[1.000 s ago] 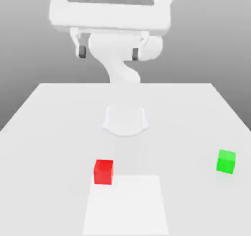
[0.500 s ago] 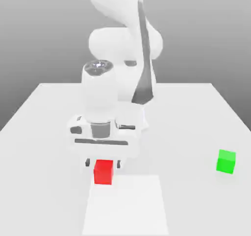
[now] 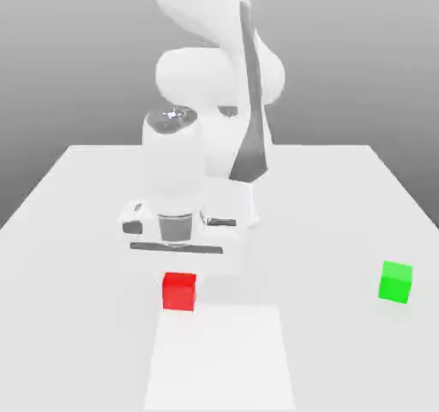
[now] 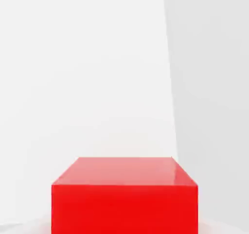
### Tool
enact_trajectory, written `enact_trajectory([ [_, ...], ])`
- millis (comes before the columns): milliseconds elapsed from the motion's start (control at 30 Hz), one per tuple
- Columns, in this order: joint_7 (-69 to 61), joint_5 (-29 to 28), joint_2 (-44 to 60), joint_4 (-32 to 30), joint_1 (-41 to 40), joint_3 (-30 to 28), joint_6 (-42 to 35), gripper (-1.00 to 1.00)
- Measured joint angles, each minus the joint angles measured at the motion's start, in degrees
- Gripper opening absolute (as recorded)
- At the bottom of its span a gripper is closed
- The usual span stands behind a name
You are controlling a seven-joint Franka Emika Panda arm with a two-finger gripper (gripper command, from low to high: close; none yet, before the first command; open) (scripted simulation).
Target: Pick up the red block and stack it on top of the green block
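my jaws: they were clenched, and what they grasped was the red block [image 3: 179, 292].
my gripper [image 3: 179, 287]: its white housing sat at 12 o'clock from the red block in the exterior view, just above it.
red block: it was upright, with its flat top and one side face showing in the hand view, a paler red on top.
green block [image 3: 395, 283]: it stood on the table [image 3: 334, 230] at 3 o'clock from the red block in the exterior view, well apart from it and from me.
white rectangle [image 3: 220, 359]: it lay flat on the table, at 5 o'clock from the red block in the exterior view.
my arm [image 3: 220, 76]: it rose behind my housing, towards 12 and 1 o'clock in the exterior view.
stack: the red block was in my grasp, not on the green block.
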Motion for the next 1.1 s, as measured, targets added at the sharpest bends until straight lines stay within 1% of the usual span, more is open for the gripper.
enact_trajectory([
  [67, -0.29, 0.05, -3.06, -0.20, 0.80, 0.50, -2.90, -1.00],
  [133, -1.39, 0.69, -3.62, 0.76, 3.75, 2.46, -4.44, -1.00],
  [433, -6.97, 3.39, -2.09, 7.05, 19.41, 14.36, -9.14, -1.00],
  [733, -11.66, 4.56, -0.41, 13.48, 35.98, 26.56, -13.65, -1.00],
  [833, -9.27, 0.75, 3.47, 14.36, 37.09, 26.40, -10.84, -1.00],
  [967, -3.39, -7.50, 10.71, 14.82, 38.27, 23.53, -4.74, -1.00],
  [1000, -2.09, -9.31, 12.28, 14.91, 38.99, 22.48, -3.43, 1.00],
  [1100, -2.09, -9.31, 12.28, 14.91, 38.99, 22.48, -3.43, 1.00],
])
